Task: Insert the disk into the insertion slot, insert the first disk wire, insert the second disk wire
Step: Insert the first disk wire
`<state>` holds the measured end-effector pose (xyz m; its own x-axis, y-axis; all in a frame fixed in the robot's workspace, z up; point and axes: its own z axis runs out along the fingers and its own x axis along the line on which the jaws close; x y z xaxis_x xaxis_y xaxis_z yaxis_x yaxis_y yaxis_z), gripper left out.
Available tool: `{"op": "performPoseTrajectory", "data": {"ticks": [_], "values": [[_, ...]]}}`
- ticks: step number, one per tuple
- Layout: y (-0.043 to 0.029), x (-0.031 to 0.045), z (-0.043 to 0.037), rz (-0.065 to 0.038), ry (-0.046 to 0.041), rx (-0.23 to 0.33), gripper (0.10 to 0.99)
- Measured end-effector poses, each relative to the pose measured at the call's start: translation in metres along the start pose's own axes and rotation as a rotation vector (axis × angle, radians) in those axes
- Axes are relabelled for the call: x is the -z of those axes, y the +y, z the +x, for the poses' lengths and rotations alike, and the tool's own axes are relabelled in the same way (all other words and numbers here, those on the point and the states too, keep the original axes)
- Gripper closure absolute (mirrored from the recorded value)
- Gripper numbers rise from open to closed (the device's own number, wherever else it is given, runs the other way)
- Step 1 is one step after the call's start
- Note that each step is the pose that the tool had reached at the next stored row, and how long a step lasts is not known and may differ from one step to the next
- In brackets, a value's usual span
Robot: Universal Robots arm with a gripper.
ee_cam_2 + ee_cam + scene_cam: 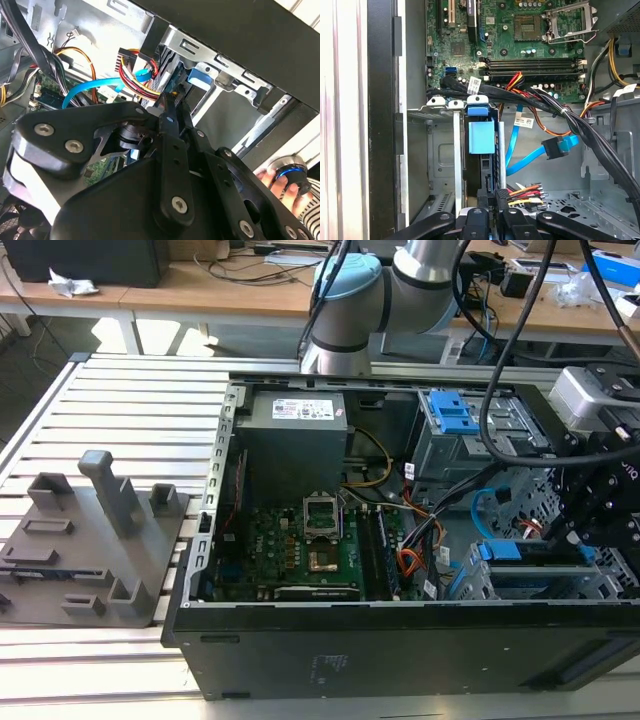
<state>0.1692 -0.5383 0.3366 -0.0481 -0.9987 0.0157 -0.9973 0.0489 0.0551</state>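
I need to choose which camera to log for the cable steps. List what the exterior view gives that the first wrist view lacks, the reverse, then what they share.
The exterior view adds the arm's pale blue joint and the grey fixture block on the slatted table.

The first wrist view adds the plug end of the second disk wire, hanging free, and a red-yellow wire bundle beside the disk.

Both views show the motherboard and the disk's blue carrier in the drive cage.
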Motion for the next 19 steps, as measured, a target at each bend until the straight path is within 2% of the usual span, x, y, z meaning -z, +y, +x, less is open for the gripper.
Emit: {"op": "performPoseTrajectory", "data": {"ticks": [3,5,6,12,13,15,16,17,19], "values": [[0.0000,-0.0003,0.0002,0.000,-0.0005,0.000,0.902],[0.0000,-0.0001,0.0003,0.000,-0.0002,0.000,0.776],[0.0000,0.0007,0.0004,0.000,0.0002,0.000,0.776],[0.0014,0.0224,-0.0004,0.000,0.0000,0.000,0.776],[0.0015,0.0247,-0.0009,0.000,-0.0001,0.000,0.792],[0.0024,0.0330,-0.0018,0.001,0.0000,0.000,0.918],[0.0032,0.0356,-0.0019,0.001,-0.0002,0.000,0.918],[0.0055,0.0383,-0.0019,0.003,-0.0001,0.000,0.980],[0.0098,0.0423,-0.0016,0.007,-0.0003,0.000,0.980]]}}
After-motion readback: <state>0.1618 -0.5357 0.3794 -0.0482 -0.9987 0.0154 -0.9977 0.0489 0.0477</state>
